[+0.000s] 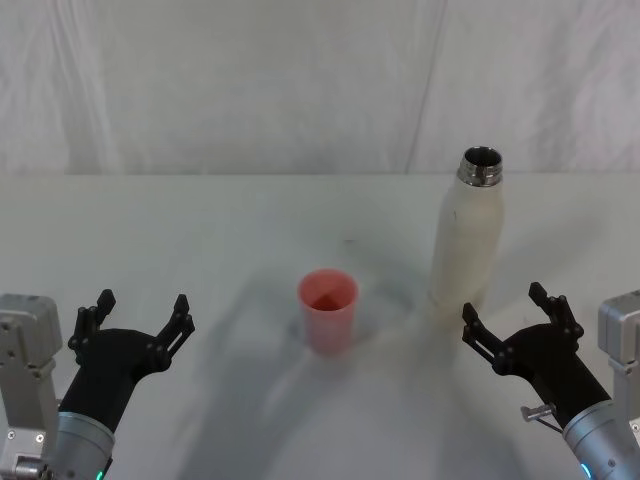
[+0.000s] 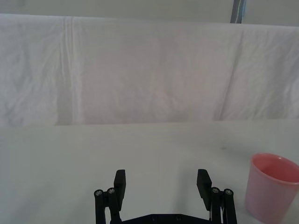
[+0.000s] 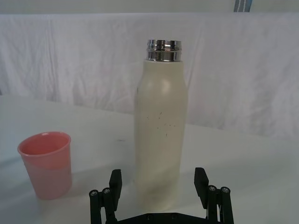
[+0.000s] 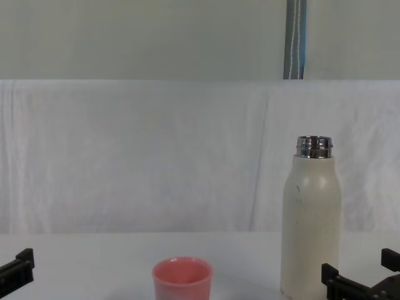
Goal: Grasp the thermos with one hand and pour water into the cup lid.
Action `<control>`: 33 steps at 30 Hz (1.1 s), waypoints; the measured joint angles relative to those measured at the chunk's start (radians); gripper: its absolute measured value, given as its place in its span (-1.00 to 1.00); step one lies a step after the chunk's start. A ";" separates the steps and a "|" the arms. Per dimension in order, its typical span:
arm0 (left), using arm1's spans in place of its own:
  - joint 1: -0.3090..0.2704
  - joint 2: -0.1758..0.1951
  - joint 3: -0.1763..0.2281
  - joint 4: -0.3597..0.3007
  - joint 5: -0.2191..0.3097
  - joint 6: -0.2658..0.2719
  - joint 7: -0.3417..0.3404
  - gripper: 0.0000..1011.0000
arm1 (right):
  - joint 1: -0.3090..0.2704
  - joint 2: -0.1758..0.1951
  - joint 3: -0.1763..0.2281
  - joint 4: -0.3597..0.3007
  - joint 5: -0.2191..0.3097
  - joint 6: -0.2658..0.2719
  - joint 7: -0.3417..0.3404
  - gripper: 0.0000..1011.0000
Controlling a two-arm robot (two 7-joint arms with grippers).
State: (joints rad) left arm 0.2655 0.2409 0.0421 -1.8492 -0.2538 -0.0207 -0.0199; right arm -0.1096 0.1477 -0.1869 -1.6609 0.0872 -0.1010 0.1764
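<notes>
Standing upright on the counter [image 1: 250,220], the thermos [image 1: 466,245] rises vertically just ahead of your right tool [image 1: 510,318], whose jaws are spread and empty. Your cup lid [image 1: 327,309] sits left of it; the left tool [image 1: 138,318], also spread, is farther away.

White table [image 1: 200,220]; wrinkled white cloth backdrop [image 4: 156,156]; metal pole [image 4: 295,39].

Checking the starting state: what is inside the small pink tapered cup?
The head view looks into the small pink tapered cup: pink inner wall and bottom, no object in it. Whether any water lies there cannot be told. Both grippers are open, clear of it.
</notes>
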 joint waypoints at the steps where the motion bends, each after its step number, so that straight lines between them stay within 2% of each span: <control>1: 0.000 0.000 0.000 0.000 0.000 0.000 0.000 0.98 | 0.000 0.000 0.000 0.000 0.000 0.000 0.000 0.98; 33: 0.000 0.000 0.000 0.000 0.000 0.000 0.000 0.98 | 0.000 0.000 0.000 -0.001 0.000 -0.001 0.000 0.98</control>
State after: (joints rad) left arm 0.2655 0.2409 0.0421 -1.8492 -0.2538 -0.0208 -0.0199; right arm -0.1095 0.1477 -0.1869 -1.6617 0.0873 -0.1015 0.1764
